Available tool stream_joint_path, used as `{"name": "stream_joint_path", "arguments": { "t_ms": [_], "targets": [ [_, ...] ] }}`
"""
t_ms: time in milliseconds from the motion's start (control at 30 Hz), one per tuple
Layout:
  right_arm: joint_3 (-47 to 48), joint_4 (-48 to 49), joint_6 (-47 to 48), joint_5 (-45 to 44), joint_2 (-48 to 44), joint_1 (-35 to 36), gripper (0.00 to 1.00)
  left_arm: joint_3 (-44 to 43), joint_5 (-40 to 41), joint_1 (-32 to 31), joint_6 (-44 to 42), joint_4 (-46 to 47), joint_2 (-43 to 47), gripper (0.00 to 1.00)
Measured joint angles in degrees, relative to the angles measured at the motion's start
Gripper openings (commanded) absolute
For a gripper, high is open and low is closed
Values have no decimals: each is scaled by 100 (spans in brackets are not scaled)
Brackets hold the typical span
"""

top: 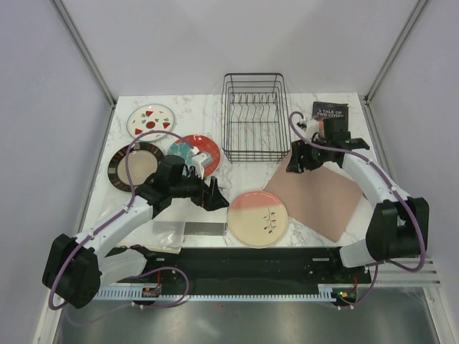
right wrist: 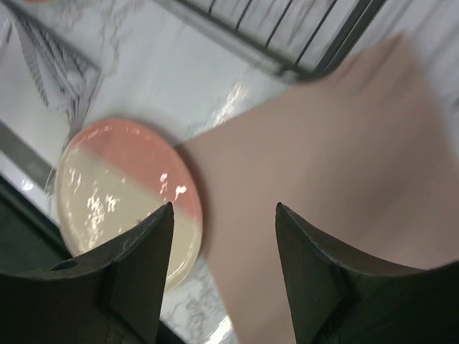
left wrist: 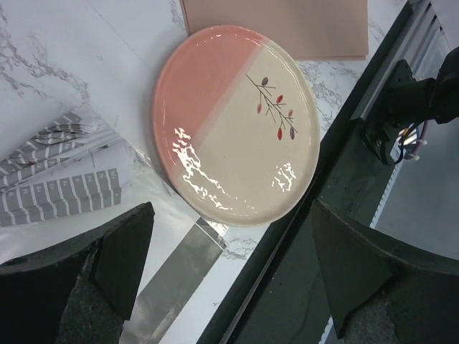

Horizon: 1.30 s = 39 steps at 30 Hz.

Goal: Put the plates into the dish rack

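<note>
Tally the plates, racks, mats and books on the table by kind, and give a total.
Plates: 4 (white plate, brown-rimmed plate, red plate, pink-and-cream plate)
Dish rack: 1
Mat: 1
Book: 1
Total: 7
</note>
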State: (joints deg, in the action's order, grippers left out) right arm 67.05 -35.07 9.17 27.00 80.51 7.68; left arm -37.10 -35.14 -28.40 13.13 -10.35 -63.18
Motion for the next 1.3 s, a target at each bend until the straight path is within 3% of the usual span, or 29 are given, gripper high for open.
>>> {"name": "stream_joint_path", "arguments": {
  "t_ms": [200, 400, 500, 733, 1000, 1067, 1167, 1200, 1300],
  "targets": [
    [-1200, -280, -479, 979, 752, -149, 64, -7, 98, -7, -37, 190, -52, 99],
    [-1298, -264, -621, 1296, 1427, -153, 62, -232, 286, 120, -168, 190, -133, 99],
    [-1228, -282, -597, 1419, 1902, -153, 61, -249, 310, 210, -162, 168, -133, 94],
    [-1161, -459, -525, 1847, 2269, -146, 59, 87, -17, 251, 116, 131, -140, 68],
    [-1104, -570, -509, 1829, 2369, 264, 55, 474, -199, 245, 592, 131, -520, 64],
    [-1010, -616, -527, 1679, 2396, 402, 48, 525, -203, 227, 660, 164, -518, 65],
    [-892, -662, -610, 1473, 2494, 501, 30, 538, -201, 216, 699, 214, -518, 66],
    [-863, -673, -608, 1399, 2533, 507, 21, 538, -201, 219, 702, 227, -514, 68],
    [-817, -704, -634, 1200, 2612, 507, 5, 538, -199, 219, 699, 278, -505, 75]
  ]
}}
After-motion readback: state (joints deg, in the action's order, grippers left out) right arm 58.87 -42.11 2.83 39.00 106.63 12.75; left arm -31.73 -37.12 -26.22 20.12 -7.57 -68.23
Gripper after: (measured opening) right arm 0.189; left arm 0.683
